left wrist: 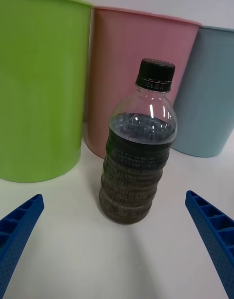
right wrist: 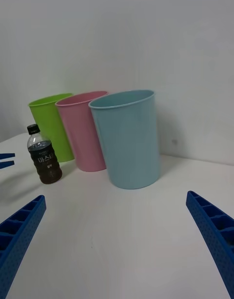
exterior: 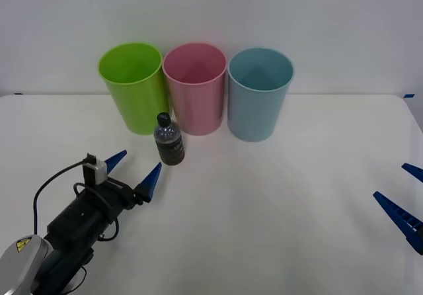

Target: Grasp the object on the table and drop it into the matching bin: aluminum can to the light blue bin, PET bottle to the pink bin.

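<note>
Left gripper (exterior: 138, 169) spread wide, holding nothing, low over the table (exterior: 277, 202) and pointed at the PET bottle (exterior: 169, 139). Best to slide straight ahead, keep low, get one finger on each side of the round middle, then squeeze gently so as not to tip it over. Bottle standing up, just ahead of the blue fingers (left wrist: 19, 231), lined up with the gap between them but not touching. Right behind it, the pink bin (exterior: 195, 86), with a lime green bin (exterior: 132, 83) beside and the light blue bin (exterior: 259, 93) on the other side. Right gripper (exterior: 404, 199) also wide apart, waiting far off at the table's edge.
</note>
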